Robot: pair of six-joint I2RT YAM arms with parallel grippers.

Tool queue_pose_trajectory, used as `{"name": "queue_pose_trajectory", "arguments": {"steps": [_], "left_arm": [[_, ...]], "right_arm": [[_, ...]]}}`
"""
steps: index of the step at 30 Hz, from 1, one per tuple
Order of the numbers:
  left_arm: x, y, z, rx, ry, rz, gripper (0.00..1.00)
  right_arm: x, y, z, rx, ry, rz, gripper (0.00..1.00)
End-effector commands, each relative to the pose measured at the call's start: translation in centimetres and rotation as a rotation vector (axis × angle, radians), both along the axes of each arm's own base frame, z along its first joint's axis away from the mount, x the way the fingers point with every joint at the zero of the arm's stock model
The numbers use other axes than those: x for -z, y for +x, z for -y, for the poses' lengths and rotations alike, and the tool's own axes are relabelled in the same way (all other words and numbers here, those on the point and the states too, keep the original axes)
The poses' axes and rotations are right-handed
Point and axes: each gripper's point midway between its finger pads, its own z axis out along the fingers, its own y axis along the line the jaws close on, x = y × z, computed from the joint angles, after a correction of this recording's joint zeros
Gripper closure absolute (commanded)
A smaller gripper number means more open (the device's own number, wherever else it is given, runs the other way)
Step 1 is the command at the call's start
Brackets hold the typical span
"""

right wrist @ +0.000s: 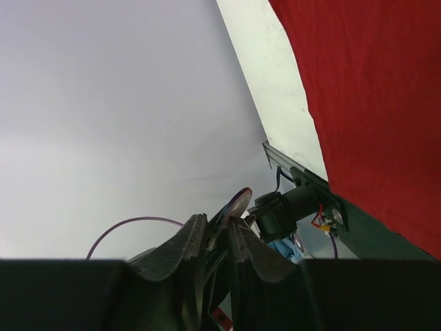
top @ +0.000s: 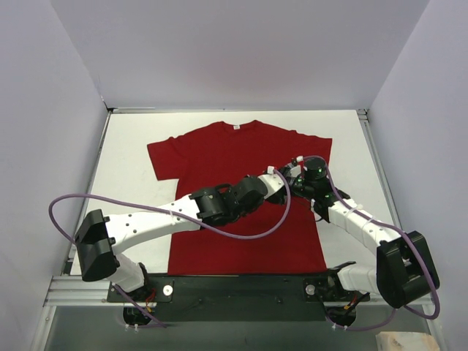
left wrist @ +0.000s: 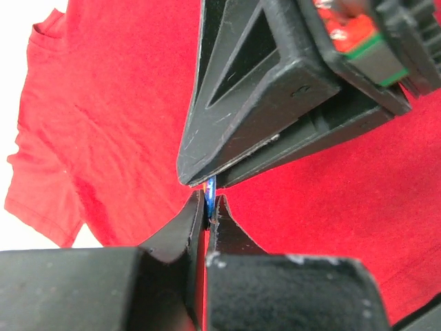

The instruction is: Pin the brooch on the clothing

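Note:
The dark red T-shirt [top: 219, 153] lies flat on the white table [top: 124, 146], collar at the far side. Both grippers meet above its right chest area. My left gripper [top: 281, 178] and right gripper [top: 292, 170] touch tip to tip there. In the left wrist view the brooch [left wrist: 210, 187] shows edge-on as a thin blue sliver, pinched in my left gripper [left wrist: 209, 201], with the right gripper's fingers [left wrist: 227, 138] just above it. In the right wrist view the brooch [right wrist: 239, 202] is a small disc at the tips of my right gripper [right wrist: 219, 224]. It is held above the shirt [left wrist: 103, 124].
Grey walls enclose the table on three sides. A metal rail [top: 80, 289] runs along the near edge by the arm bases. A purple cable [top: 241, 234] loops over the shirt's lower half. The shirt's left edge and bare table [right wrist: 275, 89] show in the right wrist view.

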Motion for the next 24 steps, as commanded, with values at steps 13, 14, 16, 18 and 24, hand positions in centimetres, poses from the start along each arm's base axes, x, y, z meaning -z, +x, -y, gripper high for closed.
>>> {"name": "queue_pose_trajectory", "arguments": {"steps": [13, 14, 16, 18, 24], "left_arm": [[-6.9, -0.5, -3.5, -0.030, -0.476, -0.223, 1.00], [-7.3, -1.0, -3.3, -0.015, -0.519, -0.260, 1.00], [-9.0, -2.0, -3.3, 0.064, -0.619, -0.330, 1.00], [-10.3, -3.8, -2.9, 0.167, -0.714, -0.418, 1.00], [-14.2, -5.2, -3.5, 0.357, -0.960, -0.547, 1.00]], "right_arm": [[-9.4, -1.7, 1.8, -0.114, -0.040, 0.461, 0.10], [-10.4, -1.5, 2.0, -0.110, -0.072, 0.521, 0.10], [-10.9, -2.0, 2.6, -0.136, -0.146, 0.637, 0.07], [-12.7, -2.7, 2.9, -0.153, -0.164, 0.787, 0.05], [-15.6, -4.2, 2.9, -0.170, -0.142, 0.977, 0.00]]}}
